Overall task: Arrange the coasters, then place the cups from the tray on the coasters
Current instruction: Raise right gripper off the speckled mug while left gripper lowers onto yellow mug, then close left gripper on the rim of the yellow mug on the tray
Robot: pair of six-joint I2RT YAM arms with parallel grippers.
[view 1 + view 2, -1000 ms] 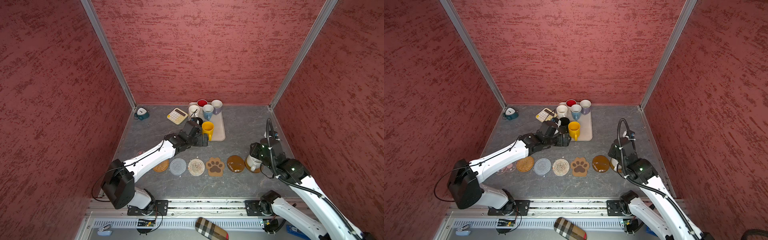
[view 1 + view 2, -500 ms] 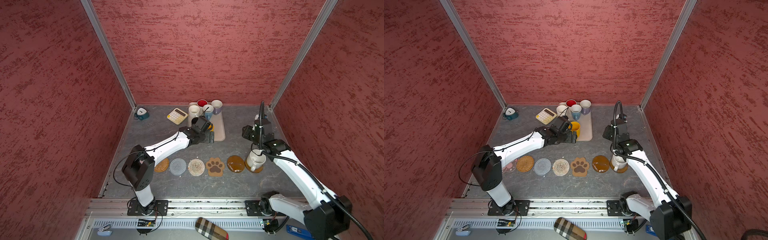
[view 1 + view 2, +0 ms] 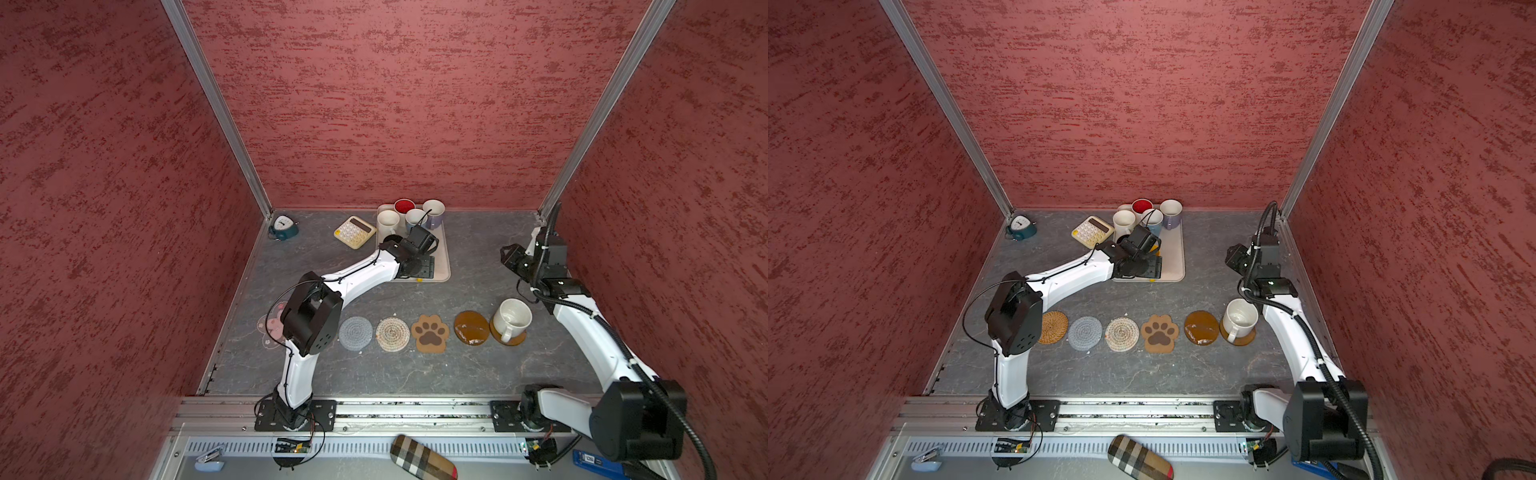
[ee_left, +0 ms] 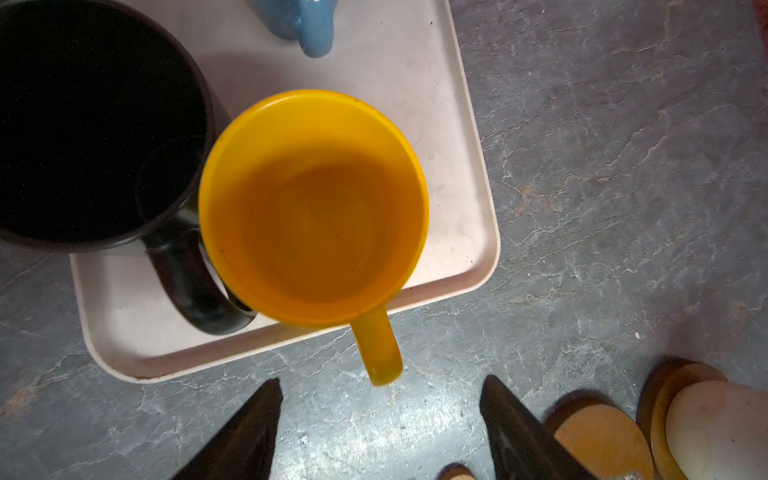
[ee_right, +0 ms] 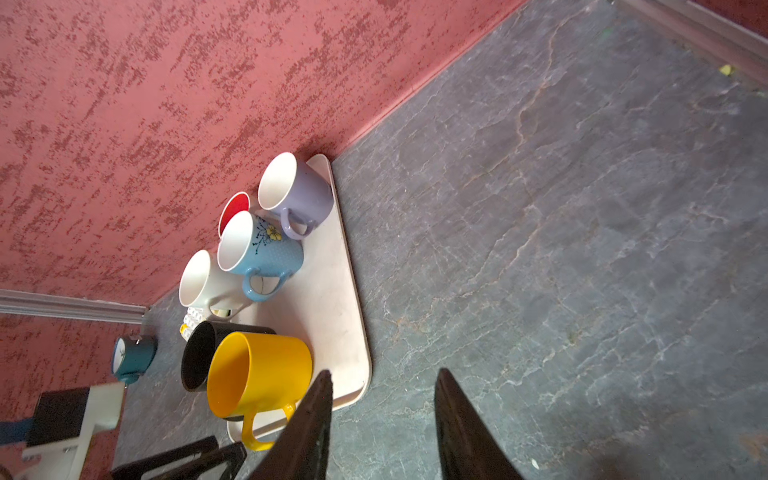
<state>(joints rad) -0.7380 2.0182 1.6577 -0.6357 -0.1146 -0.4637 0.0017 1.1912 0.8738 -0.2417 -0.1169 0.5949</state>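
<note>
Your left tool (image 4: pixel 381 386) is the one for this. It hangs over the front edge of the tray (image 4: pixel 478 232) with its fingers apart and nothing between them. The yellow cup (image 4: pixel 313 208) stands upright on the tray just below it, close beside the black cup (image 4: pixel 95 124). What matters is the handle (image 4: pixel 376 345): it juts out past the tray's rim, pointing straight at the gap between the fingers, with its tip just short of them. I judge you need only go forward and down along that line to bracket it. Your right tool (image 5: pixel 384 372), also spread and empty, hovers over bare surface (image 5: pixel 582 249), well apart from the cup.
</note>
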